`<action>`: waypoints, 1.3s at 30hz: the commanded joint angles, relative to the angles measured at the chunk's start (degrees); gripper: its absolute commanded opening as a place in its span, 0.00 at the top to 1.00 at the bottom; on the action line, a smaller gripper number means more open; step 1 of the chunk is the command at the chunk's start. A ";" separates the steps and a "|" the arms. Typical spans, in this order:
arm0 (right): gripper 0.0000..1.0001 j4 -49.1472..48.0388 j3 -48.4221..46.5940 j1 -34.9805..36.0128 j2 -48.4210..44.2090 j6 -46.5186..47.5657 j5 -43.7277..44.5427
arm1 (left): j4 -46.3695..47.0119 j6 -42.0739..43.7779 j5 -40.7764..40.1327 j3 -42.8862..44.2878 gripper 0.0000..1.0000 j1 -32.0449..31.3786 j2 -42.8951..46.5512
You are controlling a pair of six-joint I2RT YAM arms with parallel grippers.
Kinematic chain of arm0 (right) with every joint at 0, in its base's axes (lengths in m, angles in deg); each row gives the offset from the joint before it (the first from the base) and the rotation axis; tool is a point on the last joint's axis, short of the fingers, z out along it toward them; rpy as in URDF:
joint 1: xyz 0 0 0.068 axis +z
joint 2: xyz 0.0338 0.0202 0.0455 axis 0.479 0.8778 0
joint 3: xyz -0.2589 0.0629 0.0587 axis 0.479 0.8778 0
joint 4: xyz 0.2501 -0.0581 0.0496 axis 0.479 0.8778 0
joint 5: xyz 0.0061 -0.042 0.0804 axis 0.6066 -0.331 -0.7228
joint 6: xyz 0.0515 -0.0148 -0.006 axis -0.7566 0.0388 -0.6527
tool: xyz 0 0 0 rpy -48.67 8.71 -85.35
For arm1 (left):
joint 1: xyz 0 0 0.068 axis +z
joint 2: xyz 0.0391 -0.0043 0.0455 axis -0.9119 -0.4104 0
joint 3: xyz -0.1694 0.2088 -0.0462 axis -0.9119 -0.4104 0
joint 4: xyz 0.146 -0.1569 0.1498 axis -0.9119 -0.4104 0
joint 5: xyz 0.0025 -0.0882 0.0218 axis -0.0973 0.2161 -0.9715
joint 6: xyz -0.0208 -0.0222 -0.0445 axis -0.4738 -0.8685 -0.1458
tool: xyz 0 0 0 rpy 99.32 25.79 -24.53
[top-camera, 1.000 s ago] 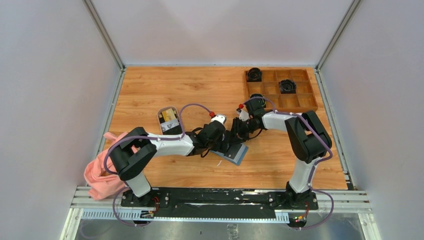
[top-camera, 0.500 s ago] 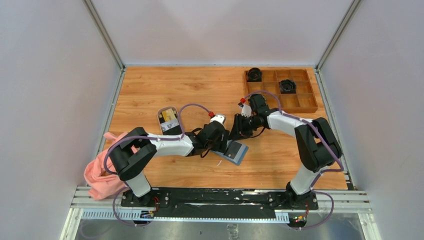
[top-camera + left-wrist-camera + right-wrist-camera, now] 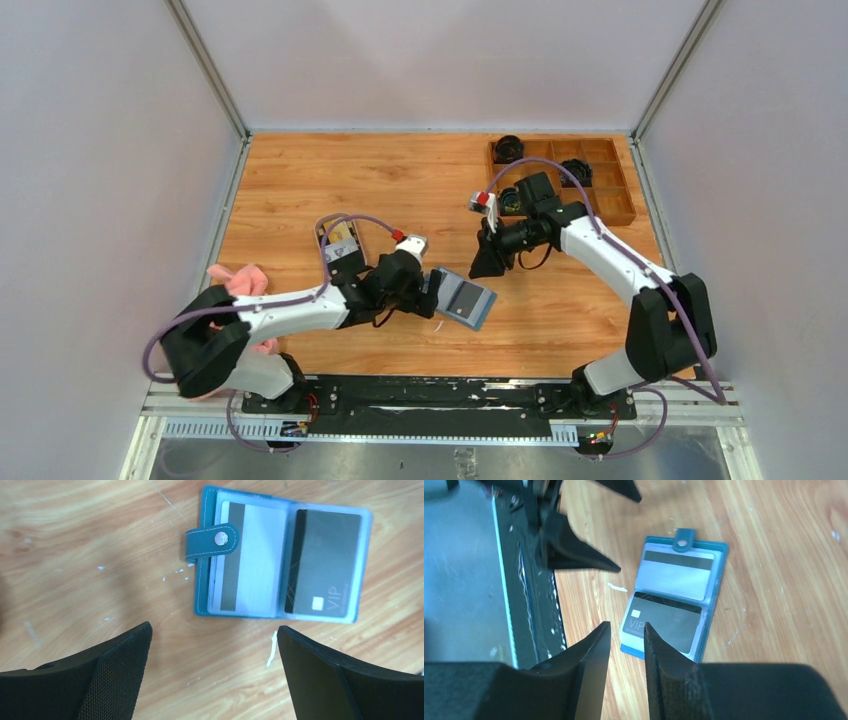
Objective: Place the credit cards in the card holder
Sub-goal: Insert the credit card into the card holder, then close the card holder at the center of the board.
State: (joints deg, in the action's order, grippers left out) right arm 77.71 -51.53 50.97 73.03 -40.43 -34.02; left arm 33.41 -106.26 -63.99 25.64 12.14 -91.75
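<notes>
The teal card holder [image 3: 466,299] lies open on the table, a silver card [image 3: 252,555] and a dark grey VIP card [image 3: 325,562] inside its clear pockets. Its snap strap [image 3: 212,541] folds over the left edge. My left gripper [image 3: 212,627] stands open wide just short of the holder, nothing between its fingers; in the top view the left gripper [image 3: 430,290] is at the holder's left side. My right gripper [image 3: 626,625] hovers above the holder [image 3: 679,597], jaws a narrow gap apart and empty. A yellowish credit card [image 3: 340,233] lies in the small oval dish [image 3: 330,262].
A brown wooden compartment tray [image 3: 612,205] with black round items stands at the back right. A pink cloth [image 3: 238,278] lies at the left table edge beside my left arm. The black base rail [image 3: 536,600] shows in the right wrist view.
My left gripper has pulled back left off the card holder and opened wide. My right arm has lifted away toward the back right. The holder now lies uncovered.
</notes>
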 commanded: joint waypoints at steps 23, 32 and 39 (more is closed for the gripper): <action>0.79 16.32 14.94 -0.39 -3.05 68.50 1.47 | 14.29 5.45 22.91 -11.68 0.14 10.63 16.91; 0.80 15.91 14.77 -0.43 -3.18 66.99 1.26 | 13.30 12.43 15.33 -0.95 0.06 9.35 0.10; 0.81 15.89 14.23 -0.38 -2.57 65.72 0.37 | 1.04 14.37 1.21 9.42 0.14 4.54 -8.92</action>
State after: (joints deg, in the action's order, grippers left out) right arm 92.64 -36.53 50.97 69.82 25.69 -33.04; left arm 42.69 -93.87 -53.39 29.64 17.96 -95.93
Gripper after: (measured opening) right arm 0.191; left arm 0.887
